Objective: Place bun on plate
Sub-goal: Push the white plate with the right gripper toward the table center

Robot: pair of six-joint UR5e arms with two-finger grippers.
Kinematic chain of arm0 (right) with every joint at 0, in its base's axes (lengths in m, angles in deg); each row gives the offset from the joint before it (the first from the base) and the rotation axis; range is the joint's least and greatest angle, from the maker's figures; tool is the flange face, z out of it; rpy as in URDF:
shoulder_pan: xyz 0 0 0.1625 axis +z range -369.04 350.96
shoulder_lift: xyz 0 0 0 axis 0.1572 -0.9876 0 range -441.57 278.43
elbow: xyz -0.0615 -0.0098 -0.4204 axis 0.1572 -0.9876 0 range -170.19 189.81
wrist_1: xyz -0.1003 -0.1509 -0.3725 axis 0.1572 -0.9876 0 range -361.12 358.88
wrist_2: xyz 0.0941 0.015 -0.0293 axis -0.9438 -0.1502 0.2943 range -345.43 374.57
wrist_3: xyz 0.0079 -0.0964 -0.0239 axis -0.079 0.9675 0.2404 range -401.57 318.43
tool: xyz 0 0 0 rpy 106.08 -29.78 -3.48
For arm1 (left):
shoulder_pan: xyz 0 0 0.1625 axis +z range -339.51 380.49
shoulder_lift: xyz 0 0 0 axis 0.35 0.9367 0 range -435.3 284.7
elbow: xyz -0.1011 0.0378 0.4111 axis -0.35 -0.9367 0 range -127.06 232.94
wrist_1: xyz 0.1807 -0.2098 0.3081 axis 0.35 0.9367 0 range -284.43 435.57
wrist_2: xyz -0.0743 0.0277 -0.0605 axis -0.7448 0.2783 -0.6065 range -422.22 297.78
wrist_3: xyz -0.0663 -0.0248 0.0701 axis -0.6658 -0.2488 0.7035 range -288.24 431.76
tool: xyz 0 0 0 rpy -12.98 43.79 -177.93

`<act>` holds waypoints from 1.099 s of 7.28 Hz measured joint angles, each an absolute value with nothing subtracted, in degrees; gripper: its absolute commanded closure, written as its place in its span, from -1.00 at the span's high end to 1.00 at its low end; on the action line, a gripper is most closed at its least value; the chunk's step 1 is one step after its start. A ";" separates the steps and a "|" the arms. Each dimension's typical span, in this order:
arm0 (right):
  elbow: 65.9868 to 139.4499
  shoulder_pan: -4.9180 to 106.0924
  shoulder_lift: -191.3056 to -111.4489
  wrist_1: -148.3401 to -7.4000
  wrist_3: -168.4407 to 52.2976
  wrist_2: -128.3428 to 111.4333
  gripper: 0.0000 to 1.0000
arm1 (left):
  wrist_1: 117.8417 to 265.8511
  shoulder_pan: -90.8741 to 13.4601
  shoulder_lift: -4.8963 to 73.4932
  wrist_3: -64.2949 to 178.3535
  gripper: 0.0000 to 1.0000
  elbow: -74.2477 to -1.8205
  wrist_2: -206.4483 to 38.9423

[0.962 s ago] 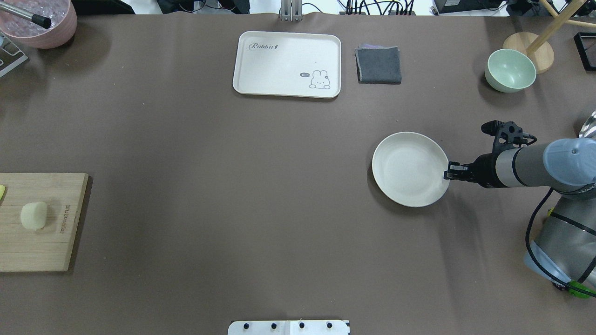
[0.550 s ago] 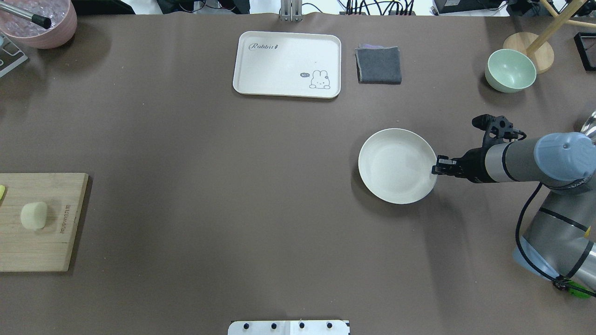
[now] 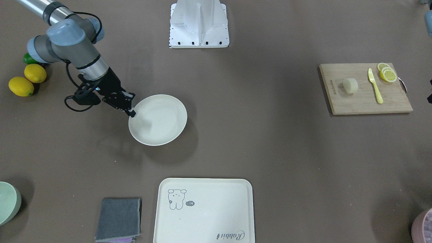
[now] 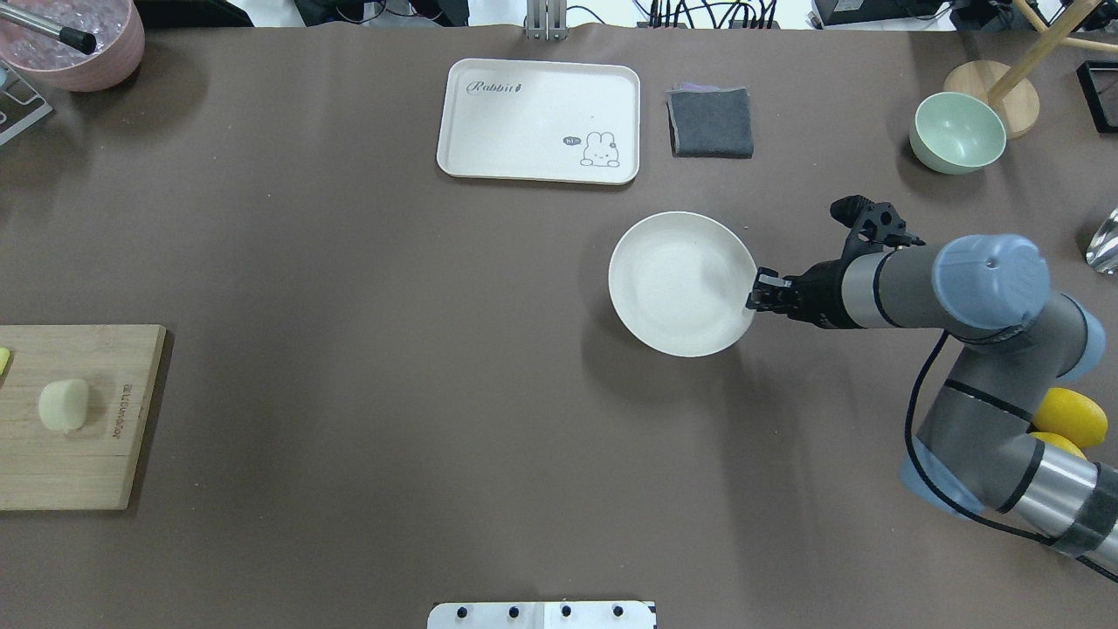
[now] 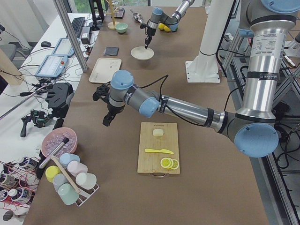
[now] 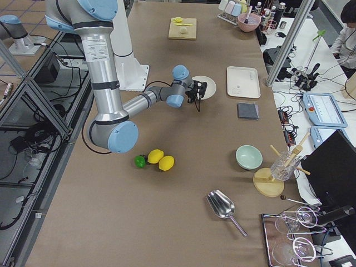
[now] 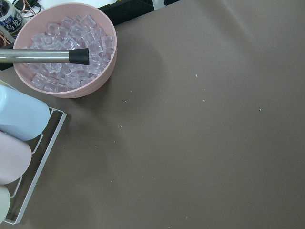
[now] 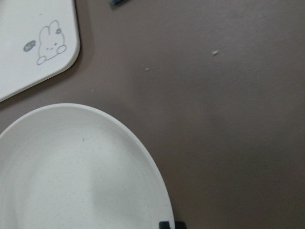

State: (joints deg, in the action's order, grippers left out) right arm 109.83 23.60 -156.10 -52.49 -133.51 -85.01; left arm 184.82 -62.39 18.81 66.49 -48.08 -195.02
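While wide tabletop (image 4: 393, 349) stretches between the bun (image 4: 63, 404) on the left-edge cutting board (image 4: 96, 472) and the plate (image 4: 672, 288), my right gripper (image 4: 756, 293), arm reaching low leftward, pinches the plate's right rim. Since a second ago plate and gripper have slid left, nearer the tray (image 4: 524, 114). The left gripper (image 5: 107, 121) is wide open.

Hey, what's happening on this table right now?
The robot's right gripper pinches the rim of the cream plate and has been moving it toward the middle of the table. The plate is empty. The bun sits untouched on the wooden cutting board, far off on the robot's left. The left gripper hangs above bare table near a pink bowl of ice.
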 measured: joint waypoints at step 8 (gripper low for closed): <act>108.16 9.33 -139.28 -72.54 -139.16 -70.23 1.00 | 184.81 -61.23 18.75 66.40 0.95 -48.05 -195.02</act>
State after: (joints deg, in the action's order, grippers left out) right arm 108.16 9.33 -139.28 -72.54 -139.16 -70.23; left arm 184.81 -61.23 18.75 66.40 -48.05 -195.02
